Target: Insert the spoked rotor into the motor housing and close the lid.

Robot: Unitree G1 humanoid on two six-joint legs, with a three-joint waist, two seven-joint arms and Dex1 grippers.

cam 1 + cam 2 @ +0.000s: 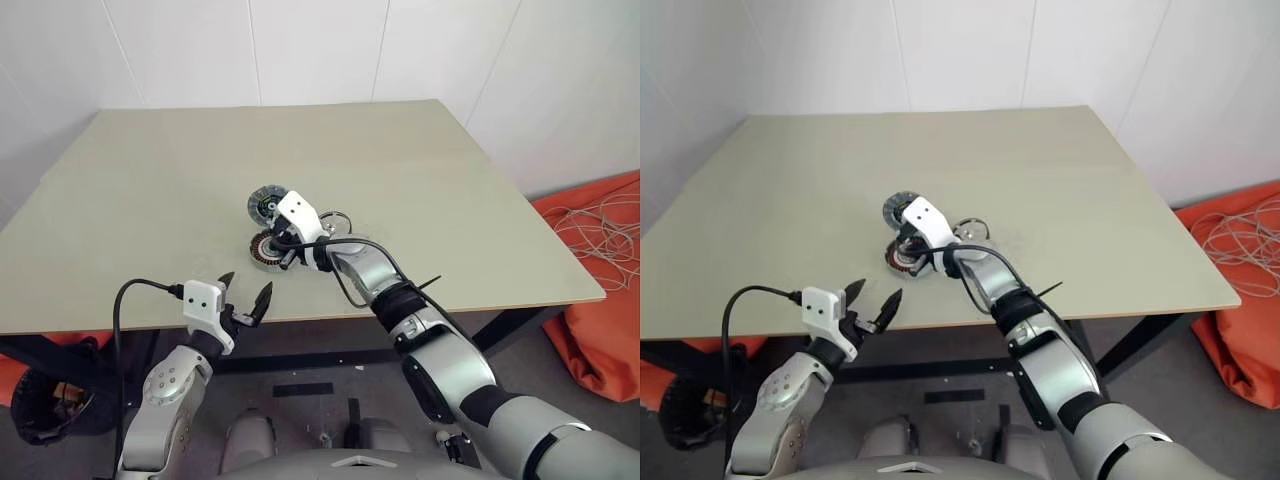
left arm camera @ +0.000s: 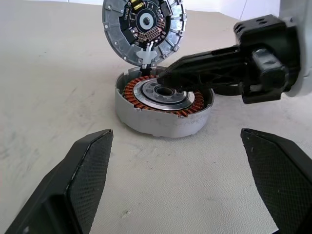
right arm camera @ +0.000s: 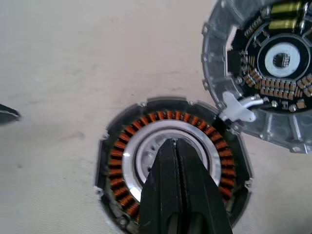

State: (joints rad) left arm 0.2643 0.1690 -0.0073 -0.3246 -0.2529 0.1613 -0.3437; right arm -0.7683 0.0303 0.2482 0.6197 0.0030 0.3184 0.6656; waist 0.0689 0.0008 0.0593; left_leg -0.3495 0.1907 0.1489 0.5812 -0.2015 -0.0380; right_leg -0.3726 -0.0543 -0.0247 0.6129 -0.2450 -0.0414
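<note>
The motor housing [image 2: 163,105] sits mid-surface [image 1: 150,190], its hinged lid [image 2: 144,24] standing open on the far side. The clenched right pincer [image 3: 174,146] is poised directly over its centre; the released left pincer [image 1: 247,295] is held well short.

Matt grey metal motor housing [image 2: 161,114]; coppery windings [image 3: 127,131]; matt table [image 1: 180,190].

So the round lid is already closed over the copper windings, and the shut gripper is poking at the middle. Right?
Not quite: the lid stands open, tipped up behind the motor housing, as the left wrist view shows. The copper windings lie uncovered. The shut right gripper does point at the middle.
</note>
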